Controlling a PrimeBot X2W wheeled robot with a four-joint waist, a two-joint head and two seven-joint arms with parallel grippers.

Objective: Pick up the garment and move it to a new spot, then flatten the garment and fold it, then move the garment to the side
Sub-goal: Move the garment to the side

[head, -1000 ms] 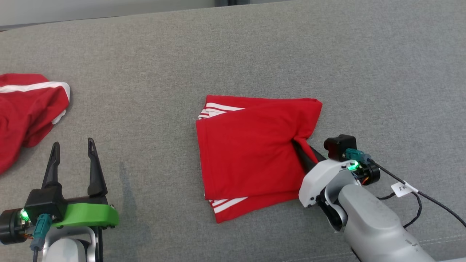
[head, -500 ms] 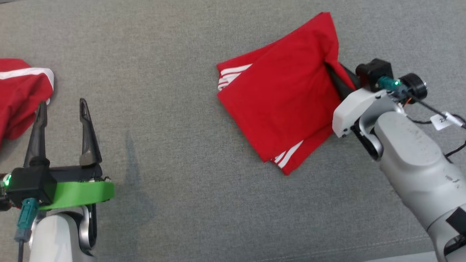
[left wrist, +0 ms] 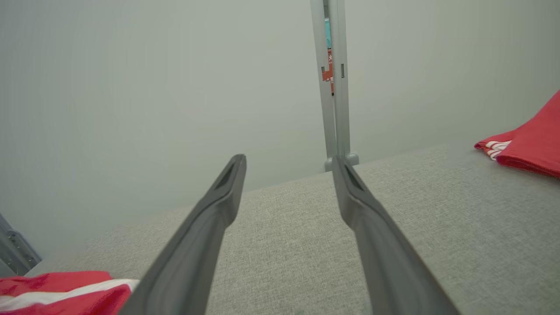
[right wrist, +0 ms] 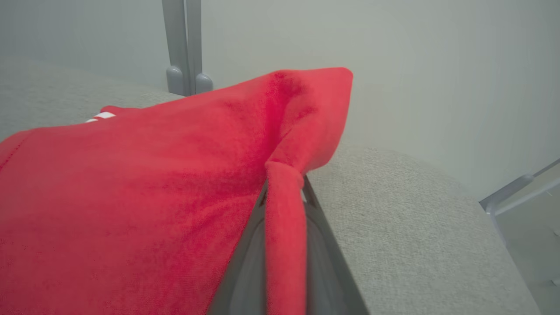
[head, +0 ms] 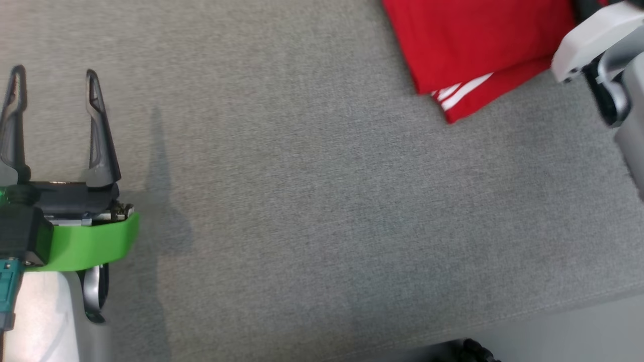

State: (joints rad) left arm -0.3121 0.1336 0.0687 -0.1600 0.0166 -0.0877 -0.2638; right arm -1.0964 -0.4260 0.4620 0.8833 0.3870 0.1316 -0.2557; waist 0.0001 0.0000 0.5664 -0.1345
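Observation:
The garment (head: 468, 45) is a folded red piece with white stripes, lying at the top right of the head view on the grey surface. My right gripper (right wrist: 284, 186) is shut on a pinched ridge of its red cloth, and the fold's corner stands up behind the fingers. The right arm's white wrist housing (head: 593, 40) sits against the garment's right edge. At the far left my left gripper (head: 54, 83) stands open over bare surface with nothing between its fingers. The left wrist view has that gripper (left wrist: 288, 162) open and the garment (left wrist: 531, 148) far off to the right.
The grey fabric surface (head: 302, 201) spreads across the head view, its front edge (head: 553, 306) at the lower right. Another red piece with a white stripe (left wrist: 57, 288) lies off to the left of the left fingers. A grey post (left wrist: 332, 87) and a pale wall stand behind.
The head view has shifted, and the red pile at the left has gone out of it. My right gripper has dragged the folded garment rightward and farther away, turning it. The left gripper stays open.

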